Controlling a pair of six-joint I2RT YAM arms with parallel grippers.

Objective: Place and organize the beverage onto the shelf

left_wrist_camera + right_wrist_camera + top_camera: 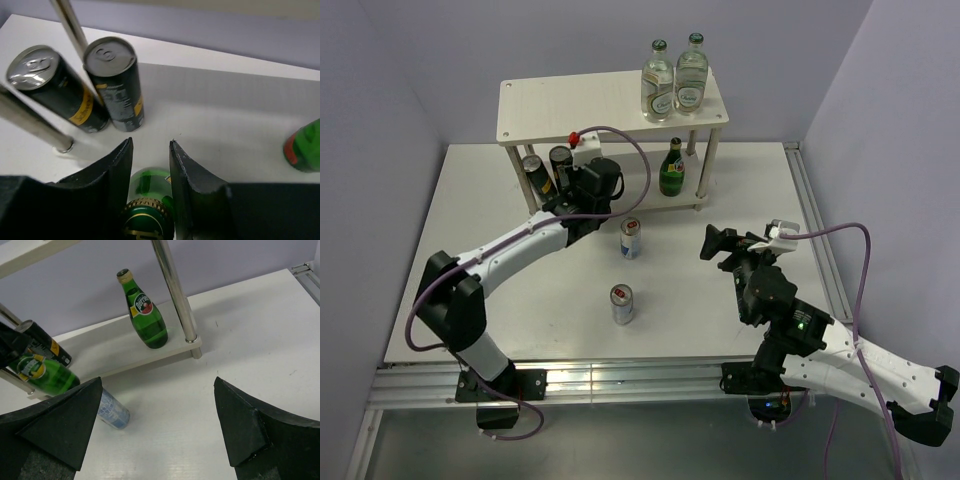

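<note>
From above, the shelf [535, 105] stands at the far edge of the table [720, 320]. Two clear glass bottles [658, 82] stand side by side at the right end of its top board; the rest of that board is open. On the lower board two dark cans [560, 162] stand at the left end and an upright green bottle [672, 170] stands near the right legs, with open board between them. The left gripper [570, 188] is at the lower board's front edge, just beside the dark cans. Two silver-blue cans [631, 238] stand upright on the table in front of the shelf, apart from each other. The right gripper [718, 243] hovers over open table to their right, well apart from them.

In the left wrist view the fingers [117, 167] are narrowly parted and grip the neck of a second green bottle [147, 187], whose gold-banded cap sits deep between them. The yellow-marked dark cans stand close ahead on the left, a shelf leg [30, 122] beside them — white board runs clear to the right as far as the upright green bottle.

In the right wrist view the fingers [70, 425] are spread wide, holding and touching nothing. The second green bottle is tilted at the shelf's left front corner, its label showing; whether its base touches the board cannot be told.
</note>
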